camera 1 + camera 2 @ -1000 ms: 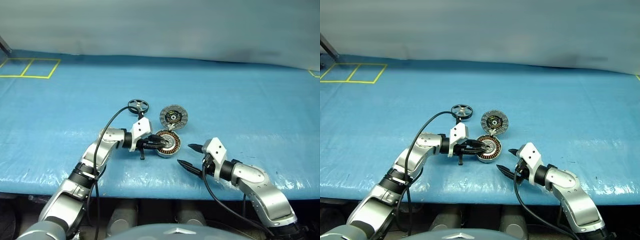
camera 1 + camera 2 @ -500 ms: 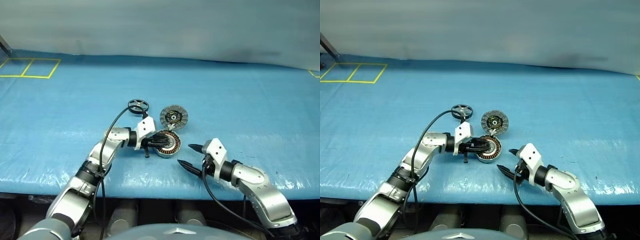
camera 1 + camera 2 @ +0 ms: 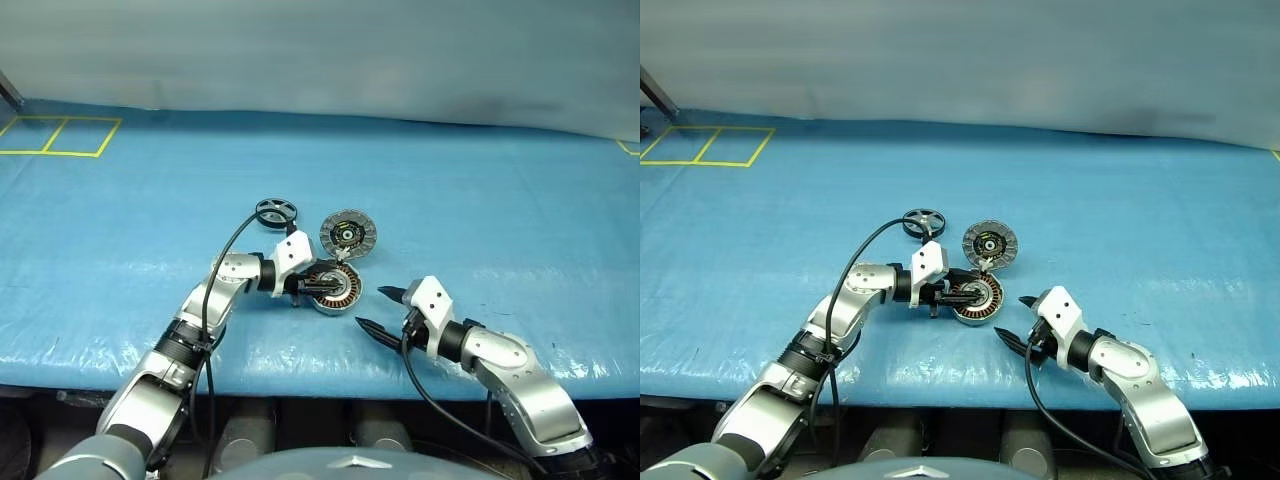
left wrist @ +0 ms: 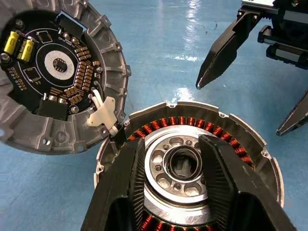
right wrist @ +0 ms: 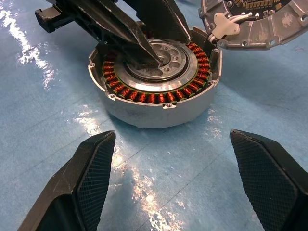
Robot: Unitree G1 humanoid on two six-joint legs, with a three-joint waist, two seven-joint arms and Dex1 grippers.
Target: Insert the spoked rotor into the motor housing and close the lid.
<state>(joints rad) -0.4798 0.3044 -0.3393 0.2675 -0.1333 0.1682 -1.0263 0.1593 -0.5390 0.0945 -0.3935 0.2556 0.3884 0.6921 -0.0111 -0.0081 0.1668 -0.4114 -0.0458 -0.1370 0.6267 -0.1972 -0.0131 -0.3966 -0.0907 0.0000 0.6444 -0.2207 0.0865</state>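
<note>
The motor housing (image 3: 337, 290), a grey cup with copper windings, sits on the blue table. My left gripper (image 4: 172, 142) reaches over it from the left, open, with one finger (image 4: 126, 192) on each side of the centre hub (image 4: 181, 166). Leaning at the housing's far edge is the lid (image 3: 347, 235), its circuit-board face (image 4: 57, 72) turned up. The spoked rotor (image 3: 276, 211) lies flat on the table, farther back and left of the lid. My right gripper (image 3: 368, 307) hovers open just right of and nearer than the housing (image 5: 159, 115), with nothing between its fingers (image 5: 91, 178).
A black cable loops from my left wrist over the table toward the rotor. Yellow tape squares (image 3: 60, 136) mark the far left corner. The table's front edge runs close below both arms.
My left gripper's fingers have spread apart over the housing's centre. The right arm has stayed still.
</note>
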